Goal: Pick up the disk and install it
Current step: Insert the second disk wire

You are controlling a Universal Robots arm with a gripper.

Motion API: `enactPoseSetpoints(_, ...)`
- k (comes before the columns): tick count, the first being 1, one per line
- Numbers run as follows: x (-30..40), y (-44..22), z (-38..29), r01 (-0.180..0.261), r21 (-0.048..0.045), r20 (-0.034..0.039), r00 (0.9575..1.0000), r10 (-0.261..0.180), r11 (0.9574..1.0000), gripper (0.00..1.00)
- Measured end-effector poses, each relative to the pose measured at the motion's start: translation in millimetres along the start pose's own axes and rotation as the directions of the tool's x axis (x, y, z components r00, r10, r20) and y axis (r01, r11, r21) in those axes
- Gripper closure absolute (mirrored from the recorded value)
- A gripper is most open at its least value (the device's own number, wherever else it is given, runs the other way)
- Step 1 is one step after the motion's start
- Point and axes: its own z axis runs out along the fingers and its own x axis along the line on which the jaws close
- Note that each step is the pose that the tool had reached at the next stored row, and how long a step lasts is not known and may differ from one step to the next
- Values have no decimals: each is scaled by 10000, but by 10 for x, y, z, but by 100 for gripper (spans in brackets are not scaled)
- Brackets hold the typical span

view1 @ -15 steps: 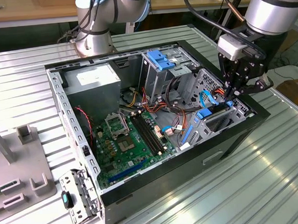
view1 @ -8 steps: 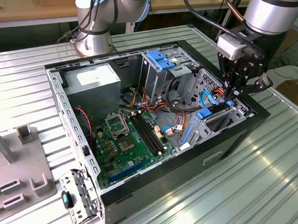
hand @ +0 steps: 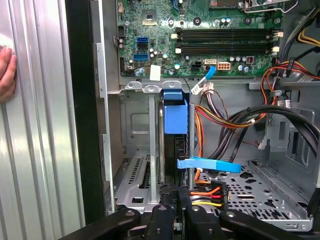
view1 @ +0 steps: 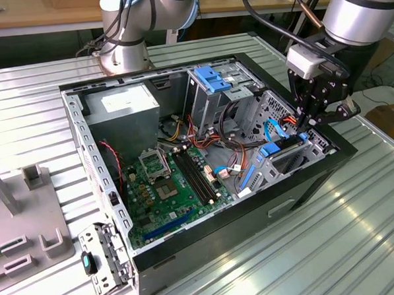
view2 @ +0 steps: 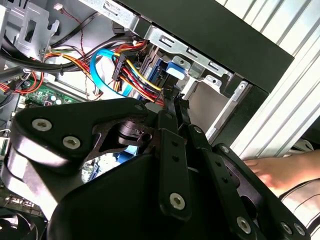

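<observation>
The disk stands on edge in a metal bay slot at the corner of the open computer case. Its bright blue carrier rail faces out, and a dark edge runs below it. In the exterior view the disk's blue rail shows at the case's right end. My gripper hangs straight over that bay. Its black fingers lie close together, with the tips right at the disk's end in both wrist views. I see a power connector gripped between them. The blue tab of the disk sits just past the tips.
A thin blue cable and orange, yellow and red wires crowd the bay. The upright drive cage and the motherboard lie further in. A person's hand rests on the ribbed table beside the case. A grey fixture stands at the exterior view's left.
</observation>
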Motion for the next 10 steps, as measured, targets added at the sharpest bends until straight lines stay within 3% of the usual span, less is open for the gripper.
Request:
enactPoseSetpoints(6,-37,1,0,0,0,1,10000,0,10000,84)
enactPoseSetpoints(10,-41,18,41,-67,-2,-9,10000,67,10000,84)
